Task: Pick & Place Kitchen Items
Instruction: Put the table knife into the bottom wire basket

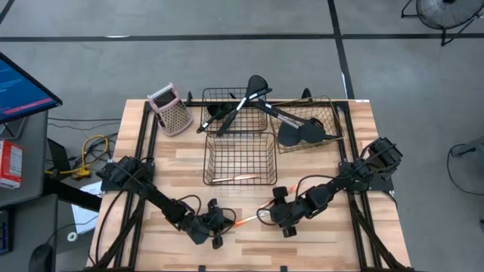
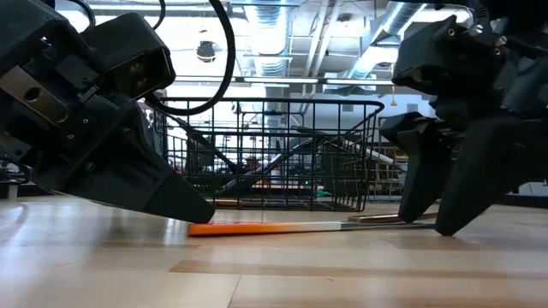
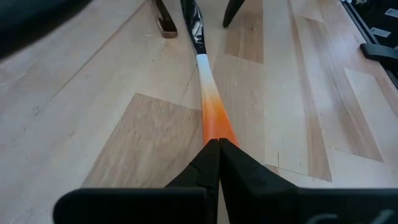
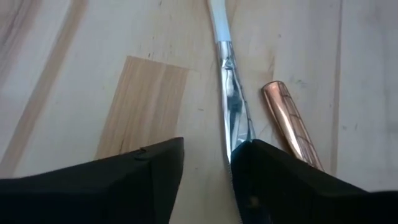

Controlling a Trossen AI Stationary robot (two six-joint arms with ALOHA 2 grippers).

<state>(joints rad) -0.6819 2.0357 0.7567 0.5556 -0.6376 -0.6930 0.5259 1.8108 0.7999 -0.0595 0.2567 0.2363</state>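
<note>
My left claw [image 1: 219,230] pinches the orange-handled utensil [image 2: 282,228] flat on the bench [image 1: 318,242], my right claw [image 1: 274,215] spread astride its metal end, a copper piece [image 4: 291,123] beside, wire basket [image 1: 239,159] behind.

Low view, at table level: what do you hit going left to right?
Left gripper shut on the orange handle end → orange-handled thin metal utensil lying flat → right gripper, fingers open at the utensil's metal end.

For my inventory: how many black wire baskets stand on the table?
3: one at rear centre, one at rear right, one in the middle. None seems hidden.
</note>
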